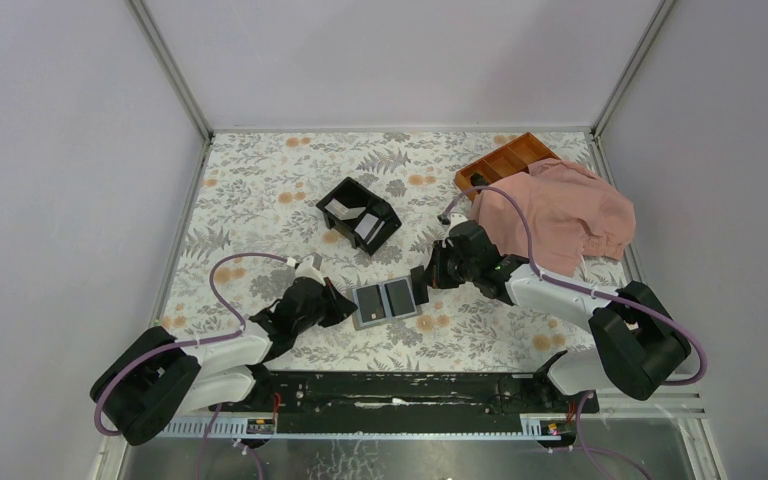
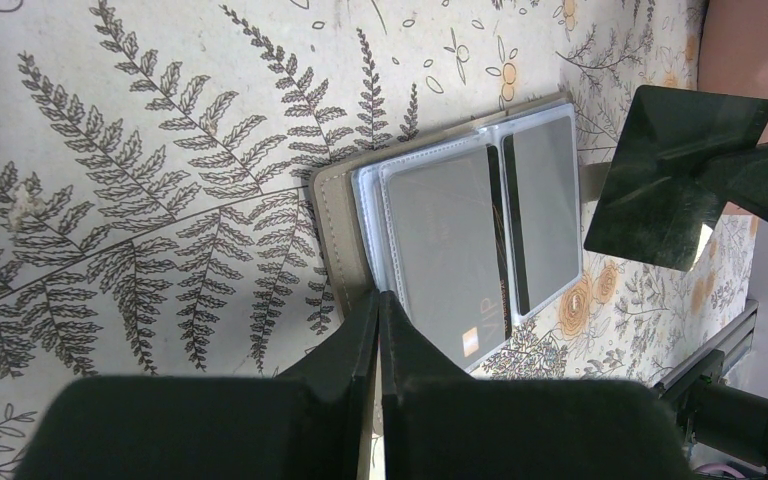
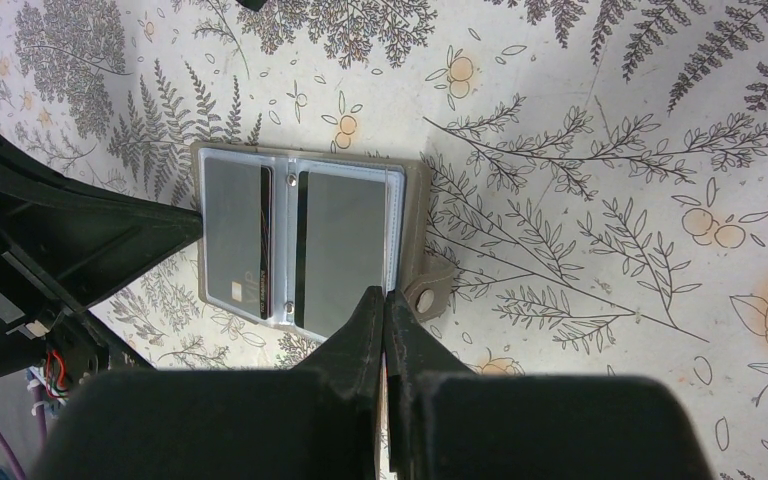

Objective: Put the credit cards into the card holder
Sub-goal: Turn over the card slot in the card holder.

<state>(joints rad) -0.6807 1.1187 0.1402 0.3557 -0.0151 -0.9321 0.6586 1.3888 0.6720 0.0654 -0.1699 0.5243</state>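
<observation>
The card holder [image 1: 385,302] lies open and flat on the floral table, its taupe cover [image 2: 338,225] showing round clear sleeves. Two grey credit cards sit in the sleeves, one marked VIP [image 2: 445,250] and one plain [image 2: 545,205]; the right wrist view shows them as the VIP card [image 3: 235,235] and the plain card [image 3: 345,250]. My left gripper [image 1: 345,305] [image 2: 378,297] is shut, its tips at the holder's left edge. My right gripper [image 1: 422,283] [image 3: 385,293] is shut, tips at the right edge beside the snap tab [image 3: 422,298]. A thin dark card is held between the right fingers.
A black two-compartment box [image 1: 360,215] with pale cards inside stands behind the holder. An orange-brown divided tray [image 1: 505,160] sits at the back right, partly under a pink cloth [image 1: 560,215]. Walls close in the table on three sides.
</observation>
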